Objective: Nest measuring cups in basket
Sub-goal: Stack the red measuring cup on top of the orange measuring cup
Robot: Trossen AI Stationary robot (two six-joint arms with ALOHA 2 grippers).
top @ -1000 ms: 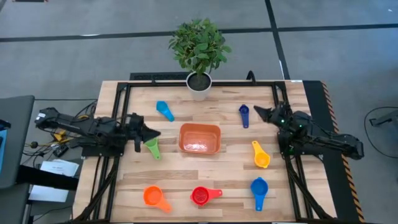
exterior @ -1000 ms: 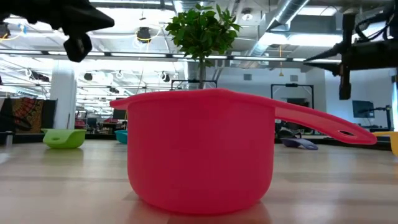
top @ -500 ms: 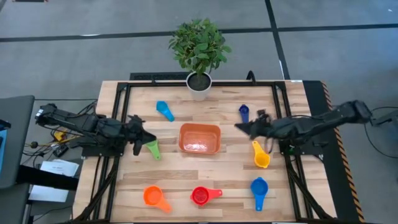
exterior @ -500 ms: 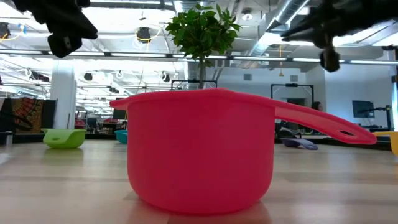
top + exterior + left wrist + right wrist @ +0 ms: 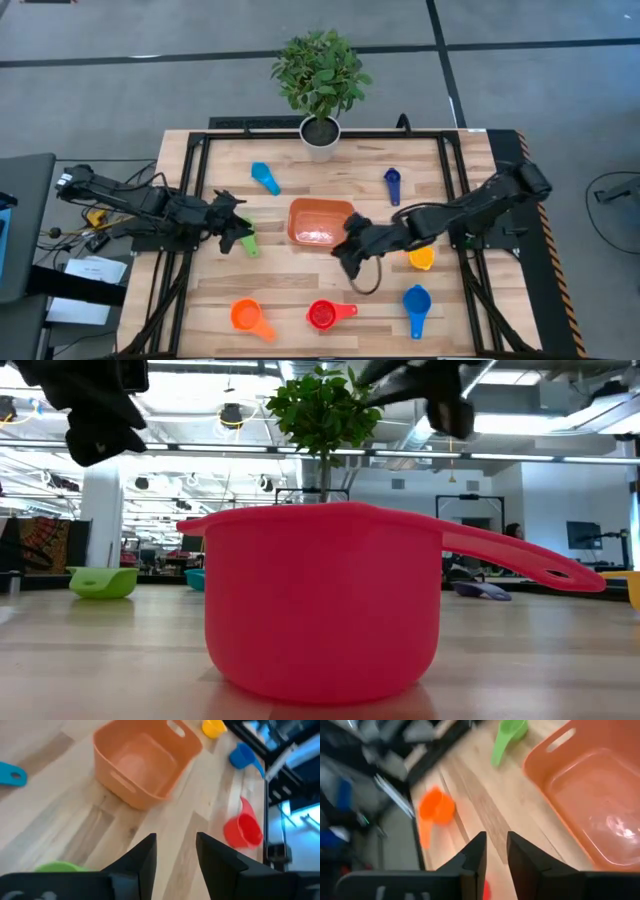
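The orange basket [image 5: 321, 222] sat mid-table, holding no cups. The left gripper [image 5: 240, 232] hovered over the green cup [image 5: 246, 240] at the basket's left, its fingers [image 5: 142, 857] a narrow gap apart and gripping nothing. The right gripper [image 5: 346, 258] reached across to the basket's front right corner, fingers [image 5: 476, 854] also narrowly parted and bare. The red cup [image 5: 323, 314], orange cup [image 5: 246, 317] and blue cup [image 5: 416, 300] lay along the front edge. No readable writing showed on any of them.

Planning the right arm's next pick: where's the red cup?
In the high view, the red cup sits on the table's near edge, between the orange cup and blue cup, below the basket.
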